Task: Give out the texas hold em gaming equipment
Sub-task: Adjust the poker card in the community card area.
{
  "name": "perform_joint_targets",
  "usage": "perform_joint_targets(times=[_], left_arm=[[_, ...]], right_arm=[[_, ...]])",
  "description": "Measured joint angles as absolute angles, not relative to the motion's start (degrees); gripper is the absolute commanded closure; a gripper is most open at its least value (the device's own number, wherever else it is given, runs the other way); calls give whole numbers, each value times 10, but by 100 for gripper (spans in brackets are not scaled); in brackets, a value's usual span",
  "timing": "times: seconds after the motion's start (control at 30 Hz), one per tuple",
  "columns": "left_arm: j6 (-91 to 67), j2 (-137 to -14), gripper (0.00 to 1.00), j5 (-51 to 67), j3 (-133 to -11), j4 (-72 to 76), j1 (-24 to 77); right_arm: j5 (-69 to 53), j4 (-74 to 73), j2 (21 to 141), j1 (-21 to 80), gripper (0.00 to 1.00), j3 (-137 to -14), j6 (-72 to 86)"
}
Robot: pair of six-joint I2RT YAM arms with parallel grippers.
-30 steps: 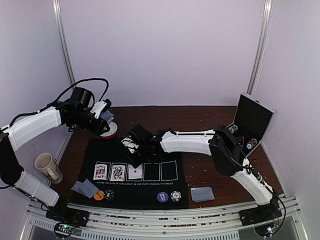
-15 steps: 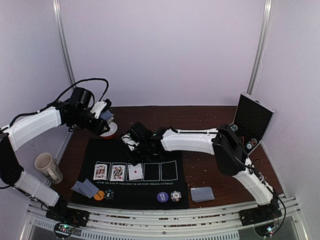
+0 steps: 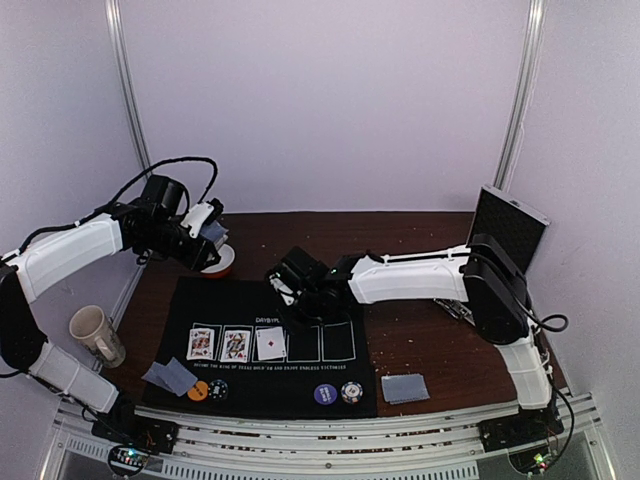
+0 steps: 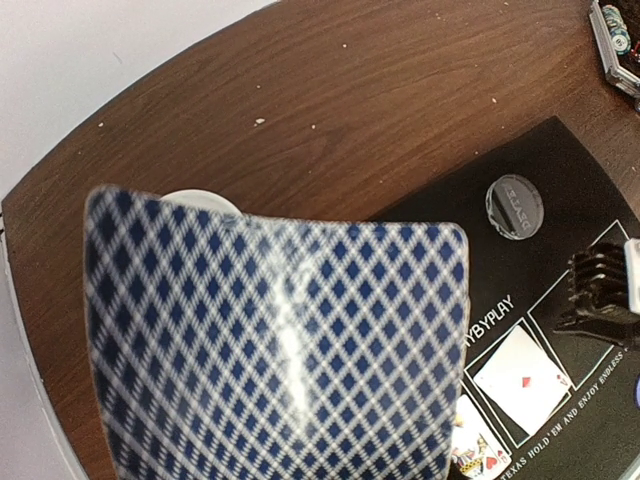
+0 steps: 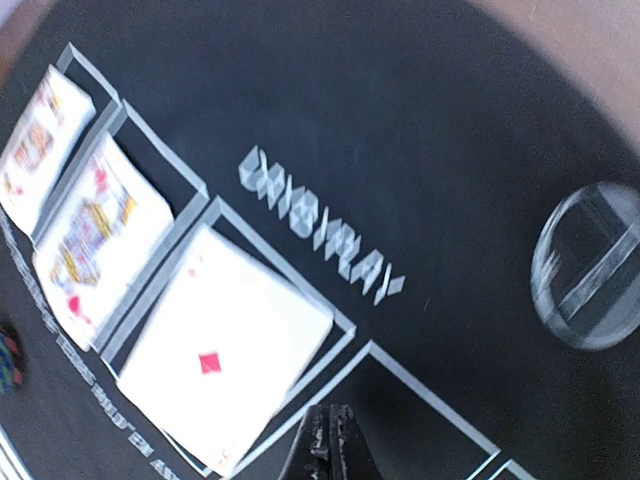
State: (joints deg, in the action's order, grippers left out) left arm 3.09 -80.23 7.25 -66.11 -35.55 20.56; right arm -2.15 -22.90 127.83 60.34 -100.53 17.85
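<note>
My left gripper (image 3: 210,236) hangs over the red-and-white bowl (image 3: 222,262), shut on blue-checked playing cards (image 4: 280,340) that hide its fingers in the left wrist view. Three cards lie face up in the mat's boxes (image 3: 201,343) (image 3: 236,344), the third an ace of diamonds (image 5: 225,375). My right gripper (image 5: 335,445) is shut and empty, low over the mat just right of the ace. A clear disc (image 5: 590,265) lies on the mat behind it. Orange (image 3: 198,390), dark (image 3: 218,388), purple (image 3: 325,394) and black-and-white (image 3: 350,392) chips sit along the mat's near edge.
A beige mug (image 3: 95,333) stands left of the black mat (image 3: 330,375). Face-down cards lie at the mat's near left corner (image 3: 170,375) and on the wood to its right (image 3: 405,387). An open black case (image 3: 505,240) stands at the far right.
My right gripper has drifted right, away from the ace, and its arm has swung toward the case. The left arm and its cards have not moved.
</note>
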Motion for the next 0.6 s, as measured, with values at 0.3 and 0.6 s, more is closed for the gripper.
perform_joint_targets(times=[0.3, 0.6], left_arm=[[31, -802, 61, 74, -661, -355, 206], [31, -799, 61, 74, -659, -355, 206]], right_arm=[[-18, -245, 1278, 638, 100, -958, 205], [-24, -244, 1278, 645, 100, -959, 213]])
